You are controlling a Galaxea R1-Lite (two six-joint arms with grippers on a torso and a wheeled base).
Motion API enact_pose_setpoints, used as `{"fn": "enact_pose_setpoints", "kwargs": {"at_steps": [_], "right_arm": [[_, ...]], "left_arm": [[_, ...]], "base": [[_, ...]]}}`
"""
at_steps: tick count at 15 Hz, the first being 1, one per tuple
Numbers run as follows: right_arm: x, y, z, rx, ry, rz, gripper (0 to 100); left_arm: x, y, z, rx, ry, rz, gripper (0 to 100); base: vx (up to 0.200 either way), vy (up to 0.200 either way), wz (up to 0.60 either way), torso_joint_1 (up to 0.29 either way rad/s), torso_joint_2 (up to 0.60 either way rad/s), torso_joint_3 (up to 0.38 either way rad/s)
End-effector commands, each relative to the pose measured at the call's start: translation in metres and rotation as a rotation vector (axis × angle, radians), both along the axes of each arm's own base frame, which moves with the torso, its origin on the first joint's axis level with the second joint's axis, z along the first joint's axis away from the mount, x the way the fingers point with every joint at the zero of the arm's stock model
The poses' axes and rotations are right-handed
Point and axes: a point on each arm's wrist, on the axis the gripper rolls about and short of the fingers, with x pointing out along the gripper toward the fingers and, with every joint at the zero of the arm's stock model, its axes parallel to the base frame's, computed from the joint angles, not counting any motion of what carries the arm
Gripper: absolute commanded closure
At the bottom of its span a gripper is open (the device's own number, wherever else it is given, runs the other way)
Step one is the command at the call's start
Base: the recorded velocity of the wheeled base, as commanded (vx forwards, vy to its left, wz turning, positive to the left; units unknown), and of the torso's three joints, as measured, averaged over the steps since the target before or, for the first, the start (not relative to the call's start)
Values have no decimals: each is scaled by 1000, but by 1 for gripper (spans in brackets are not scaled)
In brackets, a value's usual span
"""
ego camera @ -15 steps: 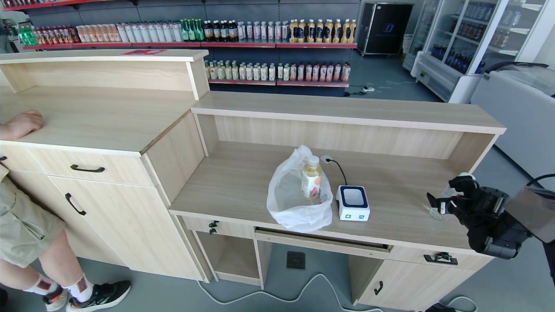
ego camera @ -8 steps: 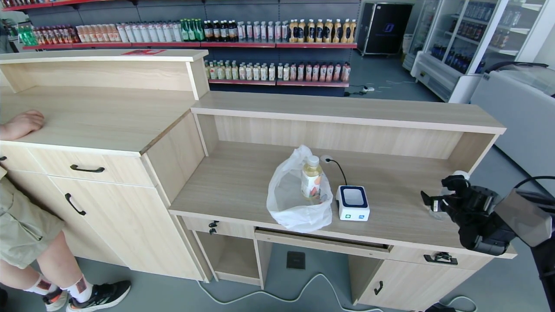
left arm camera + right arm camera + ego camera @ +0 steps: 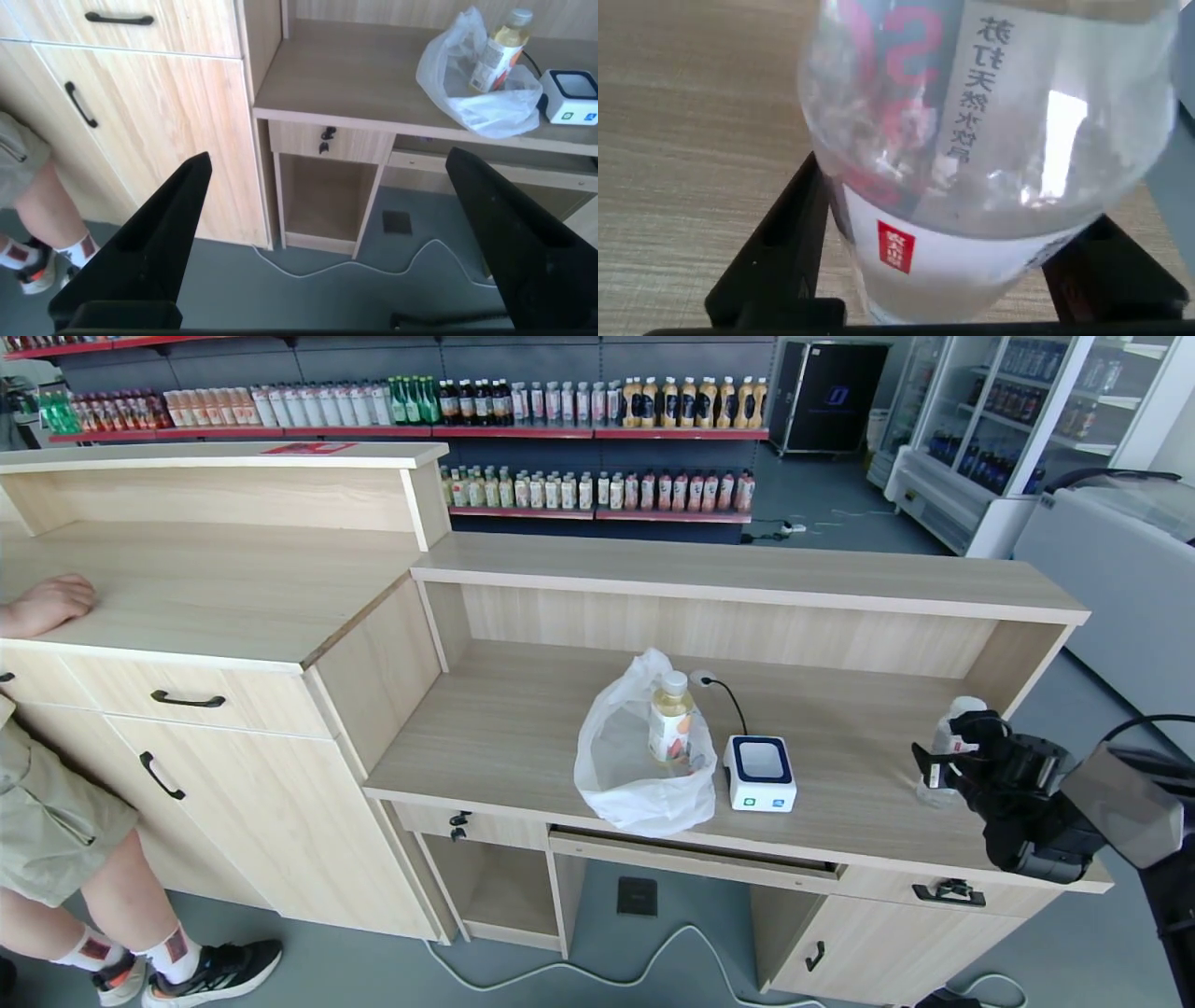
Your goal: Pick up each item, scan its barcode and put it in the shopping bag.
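Note:
A clear water bottle [image 3: 941, 747] with a white cap stands at the right end of the wooden counter [image 3: 523, 728]. My right gripper [image 3: 954, 763] is shut on its lower body. In the right wrist view the bottle [image 3: 971, 140] sits between the black fingers [image 3: 780, 257]. A white shopping bag [image 3: 625, 770] stands open mid-counter with an orange-labelled drink bottle [image 3: 670, 721] upright inside. The white scanner [image 3: 760, 772] sits just right of the bag. My left gripper [image 3: 329, 173] hangs open above counter height, out in front of the cabinet, holding nothing.
The scanner's black cable [image 3: 728, 695] runs to the back of the counter. A raised ledge [image 3: 747, 574] walls the back and right side. A taller counter [image 3: 215, 588] stands to the left. Drawers and handles [image 3: 948, 893] line the front.
My right gripper shifted slightly left along the counter's right end. The bottle's cap has moved left with it, and more of the bottle shows.

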Motion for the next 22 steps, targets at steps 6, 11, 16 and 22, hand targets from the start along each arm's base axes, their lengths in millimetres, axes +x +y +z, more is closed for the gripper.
{"fn": "enact_pose_setpoints", "kwargs": {"at_steps": [6,11,16,22], "right_arm": [[0,0,27,-7,-44,-2,100],[-85,39,199,314,-17,92,100],[-219,87,312,536,78,313,100],[-266,143,345,650,147,627,100]], "left_arm": [[0,0,0,0,0,1,0],[0,0,0,0,1,1,0],[0,0,0,0,0,1,0],[0,0,0,0,1,1,0]], "base": [[0,0,0,0,0,0],[0,0,0,0,0,0],[0,0,0,0,0,0],[0,0,0,0,0,0]]}}
